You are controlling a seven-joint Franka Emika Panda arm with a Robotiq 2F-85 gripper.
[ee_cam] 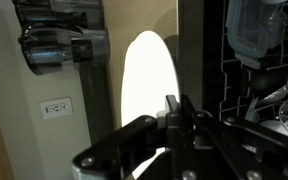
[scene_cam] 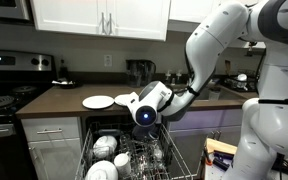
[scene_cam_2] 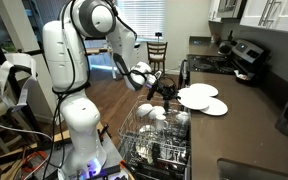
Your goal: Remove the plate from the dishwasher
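A white plate point(ee_cam: 149, 75) is tilted up at the counter's front edge, above the open dishwasher point(scene_cam: 134, 150). It shows in both exterior views point(scene_cam: 98, 101) point(scene_cam_2: 196, 96). My gripper point(ee_cam: 177, 108) is at the plate's near rim. Its fingers are almost together and look shut on the rim. In the exterior views the gripper point(scene_cam: 127, 100) point(scene_cam_2: 169, 90) hangs over the dishwasher's pulled-out grey wire rack point(scene_cam_2: 154, 135), which holds white bowls and cups. Whether the plate rests on the counter or is just above it, I cannot tell.
A second white plate point(scene_cam_2: 216, 107) lies on the brown counter point(scene_cam: 64, 98) beside the first. A black stove point(scene_cam: 4, 95) stands at the counter's end. A dark appliance point(scene_cam: 139, 70) stands at the back wall. White cabinets point(scene_cam: 99, 15) hang above.
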